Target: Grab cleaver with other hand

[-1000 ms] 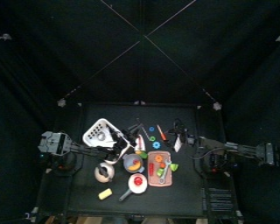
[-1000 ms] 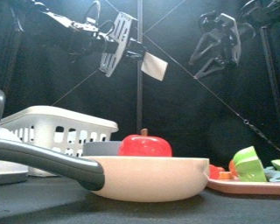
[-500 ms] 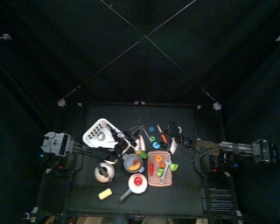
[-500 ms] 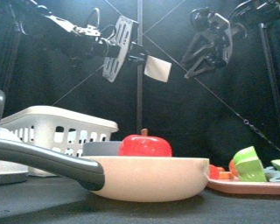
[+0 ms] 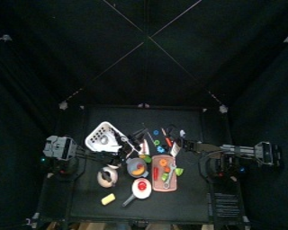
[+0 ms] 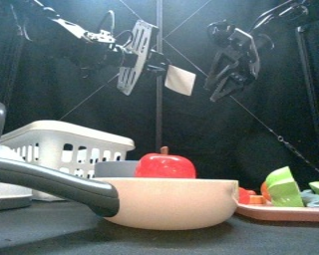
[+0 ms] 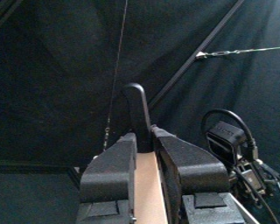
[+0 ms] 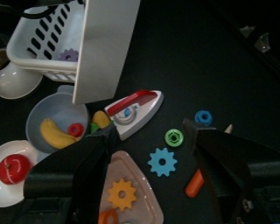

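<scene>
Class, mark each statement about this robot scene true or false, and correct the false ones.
1. The left gripper holds the silver-bladed cleaver up in the air. True.
2. The right gripper is clamped on the cleaver. False: its jaws stand wide open and clear of the cleaver.
3. A red apple sits in the beige pan with the dark handle. True.
4. The white slotted plastic basket hangs from the right gripper. False: it stands on the black table, on the left arm's side.
</scene>
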